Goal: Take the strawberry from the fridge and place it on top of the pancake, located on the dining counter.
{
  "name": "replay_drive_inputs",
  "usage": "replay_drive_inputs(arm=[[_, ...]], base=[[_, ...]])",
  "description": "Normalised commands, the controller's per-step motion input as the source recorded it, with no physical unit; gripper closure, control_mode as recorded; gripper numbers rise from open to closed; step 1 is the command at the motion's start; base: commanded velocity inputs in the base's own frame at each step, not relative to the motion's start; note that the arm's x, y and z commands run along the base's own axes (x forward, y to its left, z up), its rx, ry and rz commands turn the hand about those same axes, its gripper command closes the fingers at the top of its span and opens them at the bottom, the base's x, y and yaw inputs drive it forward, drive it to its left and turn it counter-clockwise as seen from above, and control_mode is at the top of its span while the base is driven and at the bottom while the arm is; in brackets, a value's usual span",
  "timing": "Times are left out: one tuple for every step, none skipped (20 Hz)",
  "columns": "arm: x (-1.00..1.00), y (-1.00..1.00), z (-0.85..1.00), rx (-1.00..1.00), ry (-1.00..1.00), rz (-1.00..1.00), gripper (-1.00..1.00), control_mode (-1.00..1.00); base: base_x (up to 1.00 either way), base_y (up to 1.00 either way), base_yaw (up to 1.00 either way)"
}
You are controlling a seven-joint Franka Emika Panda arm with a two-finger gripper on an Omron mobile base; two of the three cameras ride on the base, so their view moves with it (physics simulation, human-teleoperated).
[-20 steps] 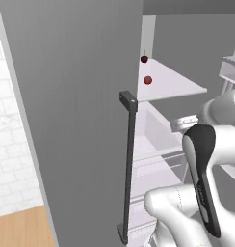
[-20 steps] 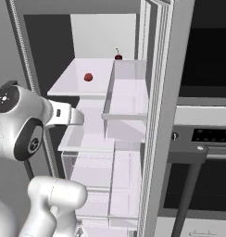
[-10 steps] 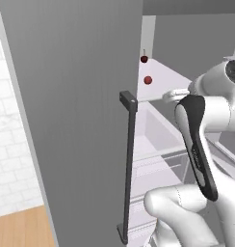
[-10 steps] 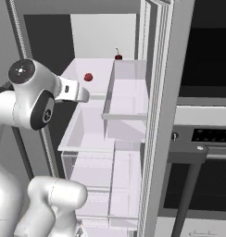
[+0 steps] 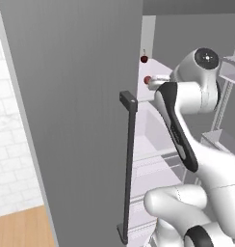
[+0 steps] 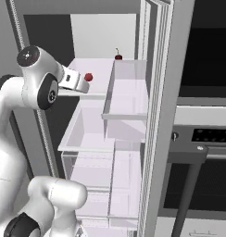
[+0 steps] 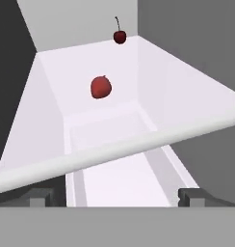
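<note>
Claw [image 7: 117,198] jaws are held wide apart and empty; the strawberry [image 7: 100,87] is seen straight ahead, slightly left, on the fridge shelf [image 7: 153,77], before the cherry [image 7: 119,36].

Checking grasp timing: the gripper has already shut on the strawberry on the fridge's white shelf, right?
No. In the hand view the gripper is open and short of the strawberry, which lies free on the fridge's white shelf.
</note>
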Motion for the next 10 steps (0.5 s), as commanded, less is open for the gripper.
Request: replay_drive_inputs(arm=[[0.66, 0.00, 0.00, 0.09, 0.00, 0.00, -1.00, -1.00], [0.69, -0.03, 0.00, 0.10, 0.00, 0.00, -1.00, -1.00], [0.64, -0.03, 0.00, 0.09, 0.00, 0.00, -1.00, -1.00], [0.58, -0.05, 0.00, 0.07, 0.00, 0.00, -1.00, -1.00], [0.56, 0.00, 0.00, 0.05, 0.00, 0.00, -1.00, -1.00], [0.54, 0.00, 0.00, 0.04, 0.01, 0.00, -1.00, -1.00], [0.52, 0.00, 0.00, 0.01, 0.00, 0.00, -1.00, -1.00], [0.54, 0.00, 0.00, 0.01, 0.00, 0.00, -1.00, -1.00], [0.51, 0.00, 0.00, 0.00, 0.00, 0.00, -1.00, -1.00], [0.47, 0.00, 0.00, 0.00, 0.00, 0.00, -1.00, -1.00]], base=[[0.00, 0.00, 0.00], [0.00, 0.00, 0.00], [0.00, 0.00, 0.00], [0.00, 0.00, 0.00], [0.00, 0.00, 0.00], [0.00, 0.00, 0.00], [0.00, 0.00, 0.00], [0.00, 0.00, 0.00], [0.00, 0.00, 0.00], [0.00, 0.00, 0.00]])
